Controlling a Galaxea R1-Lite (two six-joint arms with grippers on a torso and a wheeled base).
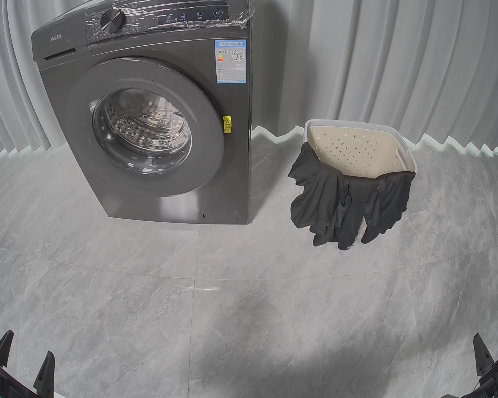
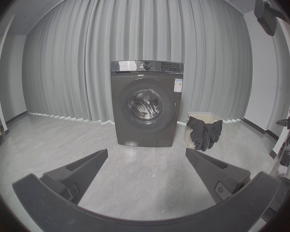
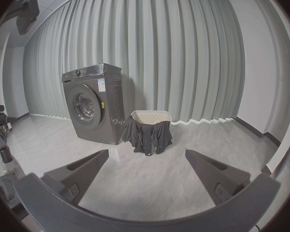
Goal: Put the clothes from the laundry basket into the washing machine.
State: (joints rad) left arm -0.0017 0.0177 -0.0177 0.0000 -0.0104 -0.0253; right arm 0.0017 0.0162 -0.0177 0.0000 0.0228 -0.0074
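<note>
Black cloth, the clothes (image 1: 348,205), hangs in a bunch over the front rim of the laundry basket (image 1: 365,150). The folds spill down the outside wall until the lowest ends reach the floor (image 1: 260,316). The inside of the basket that can be seen is bare perforated plastic, so most of the load seems to sit on the rim rather than in the bottom.

The fabric looks light, limp and shapeless. It should sag and trail from any single pinch, and a loose sleeve or leg could drag on the floor or catch on the rim. The best hold is probably the thick bundle right where it crosses the rim, taking several layers at once.

The basket stands at the back edge of the floor, against the curtain (image 1: 371,45), just beside the right flank of the washing machine (image 1: 232,156) but not touching it. The machine's round door (image 1: 144,125) appears shut, with the drum showing through the glass, so it likely needs opening first.

Both arms are held low at the near edge of the floor, well apart from basket and machine. The left gripper (image 1: 26,346) has its fingers spread with nothing between them, and faces the machine. The right gripper (image 1: 492,327) is likewise spread and empty, and faces the basket.
</note>
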